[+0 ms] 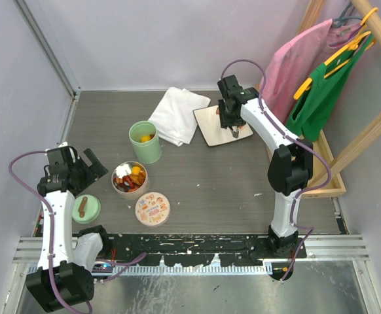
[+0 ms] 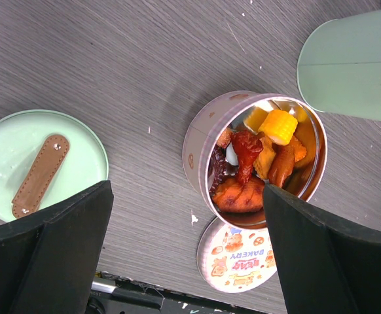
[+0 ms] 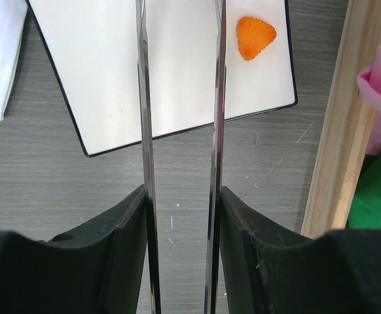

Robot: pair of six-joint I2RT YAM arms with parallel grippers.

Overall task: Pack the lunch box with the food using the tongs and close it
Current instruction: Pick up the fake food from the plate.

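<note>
At the right fingers: the right gripper (image 3: 181, 196) stands narrow, its pads pressed on the outsides of the tongs (image 3: 143, 98). The two arms run parallel with a gap between them and nothing shows in that gap. Their tips are out of the wrist view.
Under the tongs: a white tray (image 3: 86, 78) with a dark rim. One orange piece (image 3: 254, 36) lies near its far right corner, just right of the right tong arm and not touched.
At the left fingers: the left gripper (image 2: 189, 222) is spread wide and holds nothing, hovering to the left of the tin (image 2: 200, 140).
Food: most of the food (image 2: 256, 157) is heaped in the tin. Something yellow also shows inside the cup (image 1: 145, 140) just beyond it.
Done: packing looks nearly finished, as the tin seems about full.
Left: as I judge it, the orange piece must be carried over and then the lids put on. The bakery lid (image 2: 236, 258) lies flat just beside the tin on the near side. The mint lid (image 2: 79, 150) lies knob up to the left, apart from the tin.
Edges: a wooden frame (image 3: 331, 150) runs close along the tray's right side, so there is little room there. A white cloth (image 3: 0, 52) lies by the tray's left corner.
Open room: bare table (image 1: 230, 176) lies between tray and tin, a free path for the tongs.
</note>
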